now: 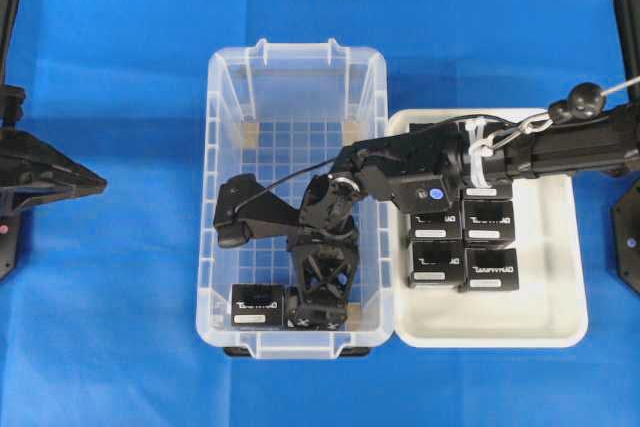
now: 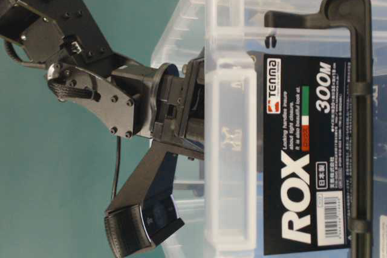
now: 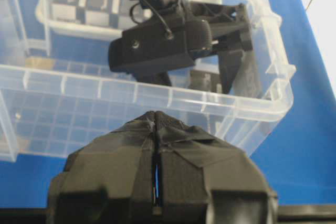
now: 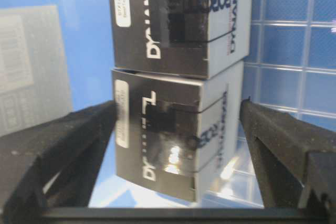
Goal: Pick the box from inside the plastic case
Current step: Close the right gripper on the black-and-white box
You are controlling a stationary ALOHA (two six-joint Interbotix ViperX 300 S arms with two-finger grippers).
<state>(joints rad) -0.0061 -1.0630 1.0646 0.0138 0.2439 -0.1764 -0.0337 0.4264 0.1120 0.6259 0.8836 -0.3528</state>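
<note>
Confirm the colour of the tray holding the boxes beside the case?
White tray, clearest in the overhead exterior view.

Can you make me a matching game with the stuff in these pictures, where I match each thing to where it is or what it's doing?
Things:
1. left pincer
2. right pincer
3. plastic case
4. white tray

States:
A. holds several visible boxes
B. open around a box
C. shut, outside the case
D. has two boxes at its near end

Pairs: 1-C, 2-B, 3-D, 4-A
</note>
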